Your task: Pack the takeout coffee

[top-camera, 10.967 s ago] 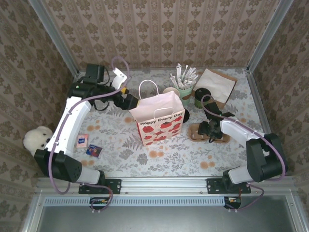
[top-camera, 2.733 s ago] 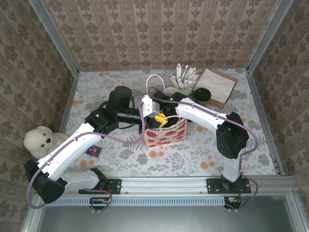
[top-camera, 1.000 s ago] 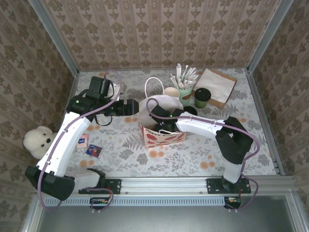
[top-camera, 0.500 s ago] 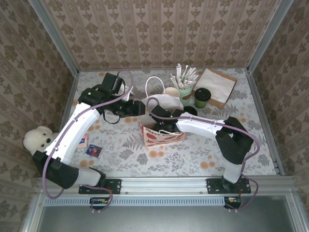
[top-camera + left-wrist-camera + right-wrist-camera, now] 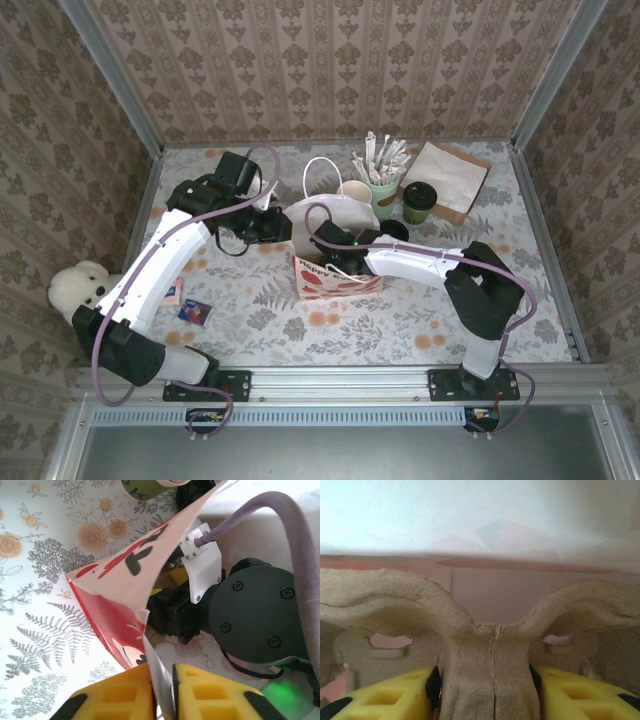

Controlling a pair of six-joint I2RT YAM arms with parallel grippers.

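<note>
The flower-printed table carries a gift bag at its middle, behind it a paper cup, a cup of wrapped sticks, a black disc and brown paper, and two small packets at left.

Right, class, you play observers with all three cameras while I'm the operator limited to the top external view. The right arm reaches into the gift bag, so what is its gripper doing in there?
Observer: On the right wrist view, the right gripper is part open around the centre post of a moulded cardboard cup carrier inside the gift bag, whose pale wall lies just beyond.
Operator: And the left gripper at the bag's rim, is it actually gripping?
Observer: Not yet. The left wrist view shows the left gripper closing on the bag's edge, with the paper between its yellow fingers.
</note>
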